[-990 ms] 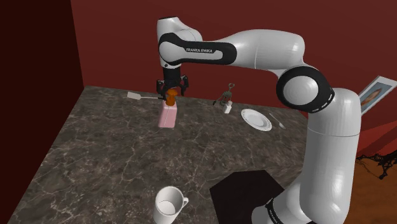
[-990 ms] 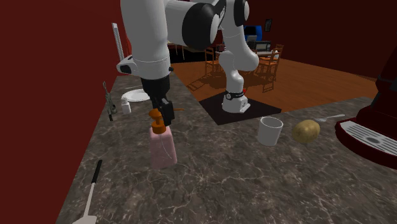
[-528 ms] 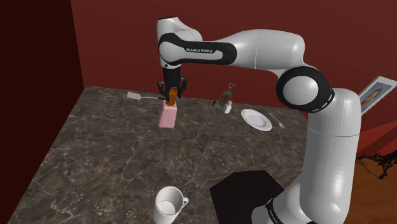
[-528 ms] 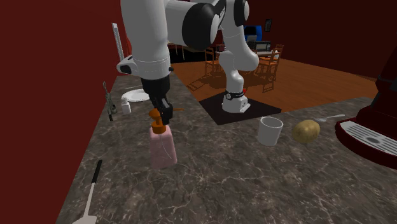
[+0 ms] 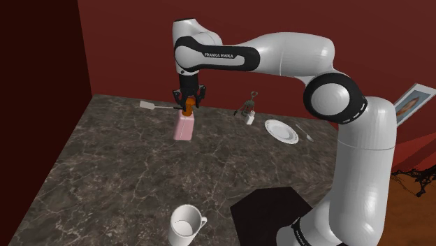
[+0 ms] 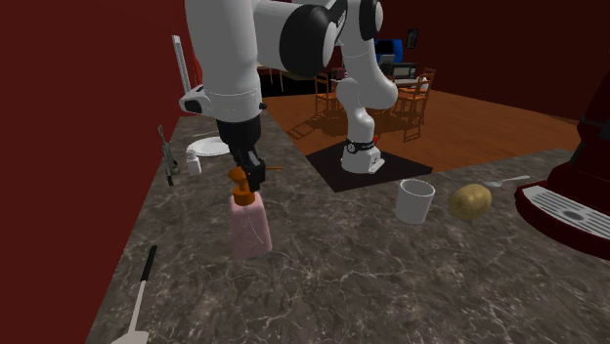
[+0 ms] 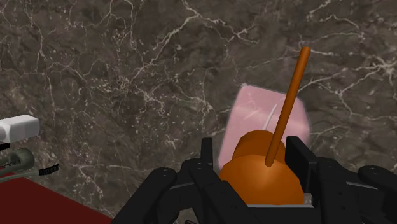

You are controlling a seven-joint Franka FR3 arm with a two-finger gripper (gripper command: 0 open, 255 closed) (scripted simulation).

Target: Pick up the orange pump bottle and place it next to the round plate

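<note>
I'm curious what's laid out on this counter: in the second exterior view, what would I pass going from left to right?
A spatula → round plate → pump bottle → white mug → potato → dark red machine.

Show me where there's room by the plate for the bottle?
The bare dark veined counter between the pink bottle with orange pump and the round white plate is free. Crowded: a dark metal corkscrew and slim grey utensil flank the plate.
</note>
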